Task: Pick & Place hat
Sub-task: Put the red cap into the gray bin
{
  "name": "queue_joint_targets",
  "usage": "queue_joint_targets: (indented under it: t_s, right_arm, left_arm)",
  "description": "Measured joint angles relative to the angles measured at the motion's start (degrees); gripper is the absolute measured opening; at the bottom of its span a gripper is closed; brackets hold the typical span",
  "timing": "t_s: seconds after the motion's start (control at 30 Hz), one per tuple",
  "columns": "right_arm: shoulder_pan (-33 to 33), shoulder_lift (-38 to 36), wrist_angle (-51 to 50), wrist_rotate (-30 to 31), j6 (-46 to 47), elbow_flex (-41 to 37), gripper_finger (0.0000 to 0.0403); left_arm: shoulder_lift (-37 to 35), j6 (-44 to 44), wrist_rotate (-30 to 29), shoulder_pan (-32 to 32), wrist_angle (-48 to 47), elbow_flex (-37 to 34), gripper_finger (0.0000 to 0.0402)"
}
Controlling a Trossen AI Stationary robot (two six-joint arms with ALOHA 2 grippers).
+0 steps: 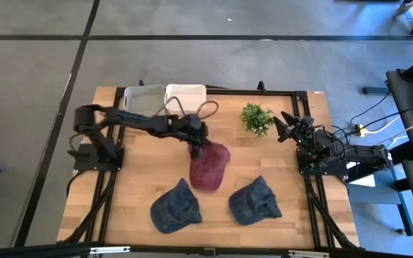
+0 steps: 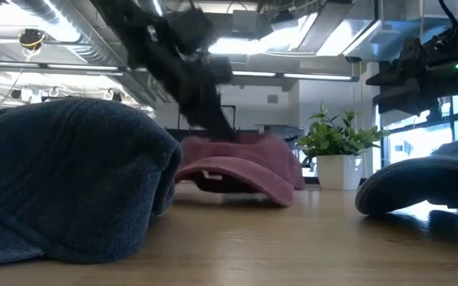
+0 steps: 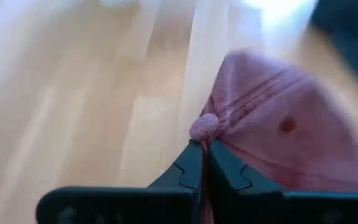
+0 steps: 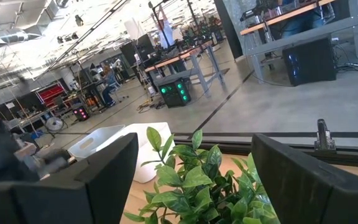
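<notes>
A maroon cap [image 1: 210, 166] lies in the middle of the table; it also shows as the pink cap [image 2: 241, 168] in the low view and in the left wrist view [image 3: 284, 130]. My left gripper [image 1: 195, 148] is at the cap's far edge, shut on its cloth. Two dark blue caps rest on the near part of the table, one left [image 1: 175, 208] and one right [image 1: 255, 201]. My right gripper [image 1: 284, 127] waits open at the right side, beside a small potted plant [image 1: 257, 117]. My left gripper pinches a bunched fold of cloth [image 3: 205, 126] at the maroon cap's edge between its two fingers [image 3: 191, 168], coming from above at a slant. The cloth puckers toward the fingertips. In the low view the cap's brim [image 2: 229, 176] rests on the table.
Two white bins [image 1: 165, 98] stand at the table's far edge. The potted plant [image 2: 334, 151] is to the right of the maroon cap. The blue caps [image 2: 62, 179] [image 2: 428, 187] fill the near part. Bare wood [image 1: 142, 165] lies left of the maroon cap.
</notes>
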Motion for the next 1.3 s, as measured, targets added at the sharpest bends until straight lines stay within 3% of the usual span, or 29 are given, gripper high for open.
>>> queue_joint_targets:
  t_s: [0.27,0.4,0.7,0.87,1.07,1.3]
  right_arm:
    - [0.0,0.0,0.0,0.0,-0.2,0.0,0.0314]
    - [0.0,0.0,0.0,0.0,-1.4,0.0,0.0314]
    - [0.0,0.0,0.0,0.0,-1.2,0.0,0.0314]
    - [0.0,0.0,0.0,0.0,-1.1,0.0,0.0314]
    - [0.0,0.0,0.0,0.0,-1.1,0.0,0.0314]
    - [0.0,0.0,0.0,0.0,-1.1,0.0,0.0314]
  left_arm:
    - [-18.7,0.9,-0.8,1.3,-8.1,0.0,0.0004]
    - [-26.2,6.9,-1.1,3.3,-10.8,0.0,0.0005]
    - [-39.4,14.5,-9.5,13.1,-21.2,0.1,0.0005]
    - [-43.7,20.0,-14.4,19.9,-27.3,0.1,0.0005]
    - [-45.0,32.3,-22.0,27.9,-28.5,0.1,0.0004]
    - [-43.4,39.3,-21.5,35.7,-29.1,0.1,0.0004]
